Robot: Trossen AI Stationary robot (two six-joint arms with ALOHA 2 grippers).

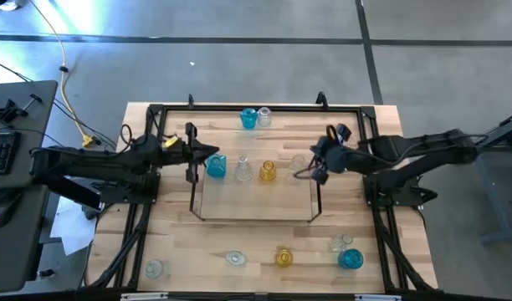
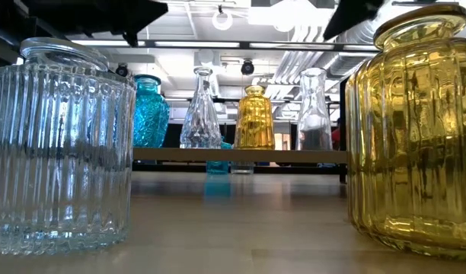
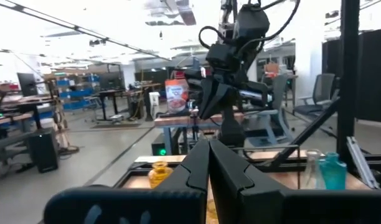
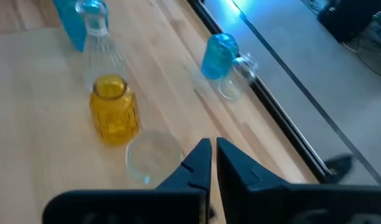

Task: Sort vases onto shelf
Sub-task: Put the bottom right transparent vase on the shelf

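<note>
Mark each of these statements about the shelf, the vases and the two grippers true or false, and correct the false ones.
1. Four vases stand in a row on the shelf: blue vase, clear vase, amber vase, and a second clear vase. True.
2. The right gripper is wide open. False: it is shut, empty, beside the second clear vase.
3. The left gripper grips the blue vase. False: it is shut and holds nothing.
4. A blue and clear pair stands at the table's far edge, off the shelf. True.
5. No vases remain along the table's near edge. False: several stand there, including a near amber vase.
</note>
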